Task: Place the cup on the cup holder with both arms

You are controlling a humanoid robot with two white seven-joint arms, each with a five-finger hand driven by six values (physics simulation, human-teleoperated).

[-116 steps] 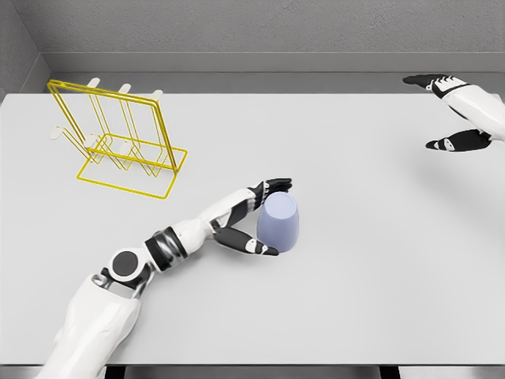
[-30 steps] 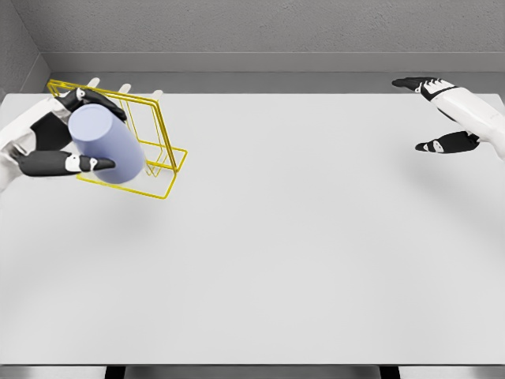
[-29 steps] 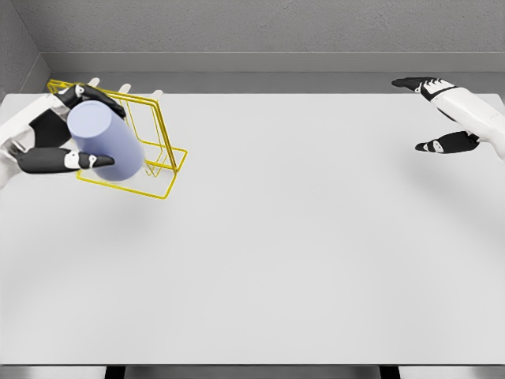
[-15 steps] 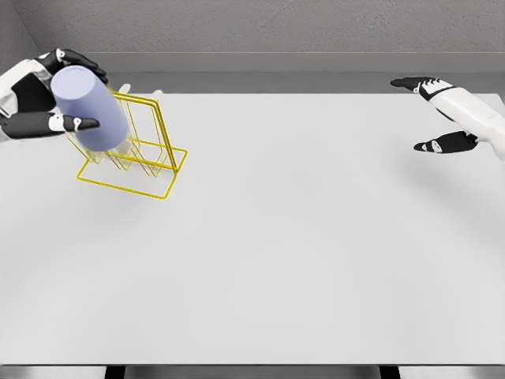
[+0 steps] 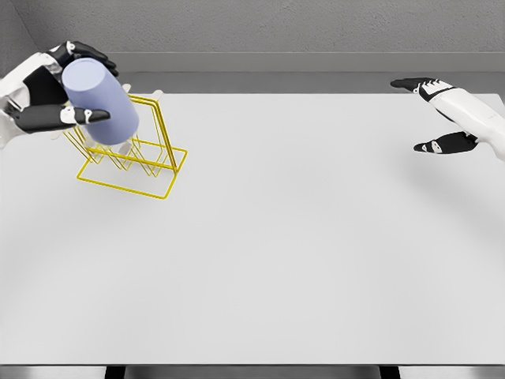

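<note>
A pale lavender cup point(image 5: 100, 100) hangs tilted in the air, its closed base toward me, right over the yellow wire cup holder point(image 5: 130, 158) at the table's far left. My left hand point(image 5: 57, 87) is shut on the cup, fingers over its top and thumb along its lower side. The cup hides the upper pegs of the holder. My right hand point(image 5: 442, 114) hovers open at the far right edge of the table, holding nothing.
The grey table point(image 5: 284, 237) stretches wide in front. A grey wall point(image 5: 260, 31) runs along its back edge and down the left side close to the holder.
My left hand lifted the cup from the table's middle and carried it left, up over the holder. In the last half second it shifted slightly right. The right hand stayed put.
</note>
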